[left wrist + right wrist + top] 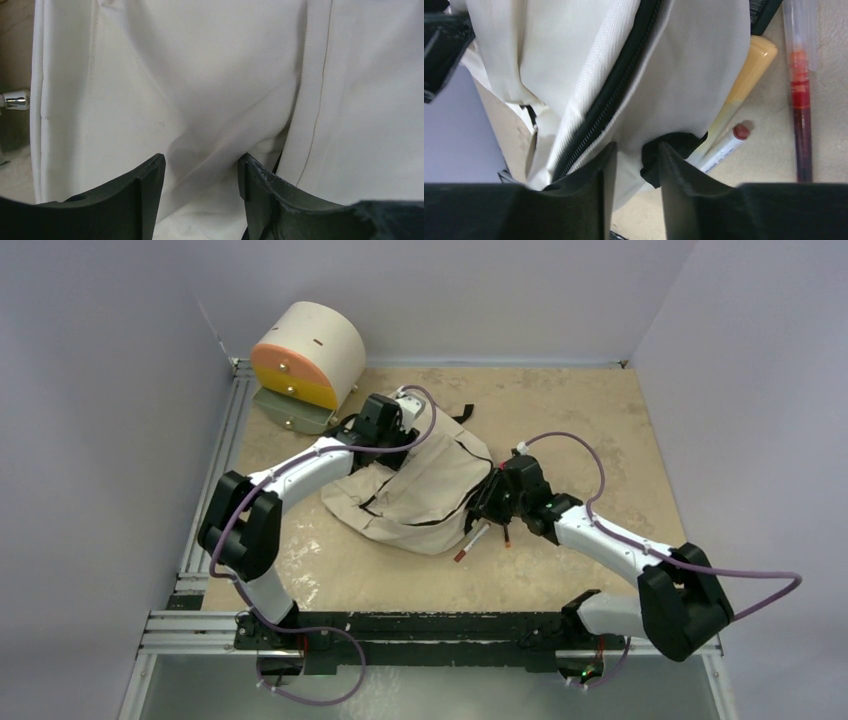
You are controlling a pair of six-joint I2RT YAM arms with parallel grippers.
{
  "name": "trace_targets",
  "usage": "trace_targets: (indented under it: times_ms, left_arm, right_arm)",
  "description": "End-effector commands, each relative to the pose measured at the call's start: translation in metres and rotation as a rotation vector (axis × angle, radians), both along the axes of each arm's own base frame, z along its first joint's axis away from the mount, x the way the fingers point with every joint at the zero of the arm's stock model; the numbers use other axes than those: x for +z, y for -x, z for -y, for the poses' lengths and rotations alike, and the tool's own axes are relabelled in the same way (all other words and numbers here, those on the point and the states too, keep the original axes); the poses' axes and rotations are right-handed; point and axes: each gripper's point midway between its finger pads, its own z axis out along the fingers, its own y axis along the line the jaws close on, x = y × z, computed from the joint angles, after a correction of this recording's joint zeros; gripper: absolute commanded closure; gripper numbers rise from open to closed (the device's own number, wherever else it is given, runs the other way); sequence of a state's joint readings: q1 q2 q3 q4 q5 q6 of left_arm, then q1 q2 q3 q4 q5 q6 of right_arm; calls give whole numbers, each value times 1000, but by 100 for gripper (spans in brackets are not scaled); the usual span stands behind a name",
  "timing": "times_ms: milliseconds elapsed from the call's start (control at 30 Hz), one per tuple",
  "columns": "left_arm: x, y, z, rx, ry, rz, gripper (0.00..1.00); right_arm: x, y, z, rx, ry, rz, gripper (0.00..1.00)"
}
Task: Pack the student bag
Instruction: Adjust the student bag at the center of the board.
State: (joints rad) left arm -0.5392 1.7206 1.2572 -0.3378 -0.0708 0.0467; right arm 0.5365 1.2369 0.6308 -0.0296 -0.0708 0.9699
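Evidently the student bag [420, 495] is about to be held at two edges to open it; the pens are not yet inside.

Top view: one bag lies slumped mid-table [560, 420], with the left gripper [388, 435] at its far-left edge and the right gripper [487, 502] at its right edge. Two pens [470, 542] [506, 533] lie just beside the right gripper, and one drawer unit [305, 355] sits in the far-left corner. Left wrist: one fold of cream fabric stands between the parted fingers [145, 190]; they do not pinch it yet. Right wrist: the fingers [594, 180] are closing at the bag's edge beside one black zipper [614, 95]. Three sticks show here: a red pen [801, 100], a white marker [724, 147] and a tan marker [751, 70] partly under the bag. To do this well, I judge, grip opposite lips and part them gently, without dragging fabric over the pens.
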Motion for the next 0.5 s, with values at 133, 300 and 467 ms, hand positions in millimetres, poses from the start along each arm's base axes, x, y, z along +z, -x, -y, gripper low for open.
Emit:
trace_targets:
  times_ms: [133,300,467]
  left_arm:
    - [23,-7,-14,43,10,134,57]
    - [35,-6,-20,76,35,166,66]
    - [43,-7,-27,103,71,179,67]
  right_arm:
    - [48,-52,-12,-62,-4,159,88]
    - [64,-84,-10,-88,51,220,100]
    - [73,-120,-6,-90,82,258,100]
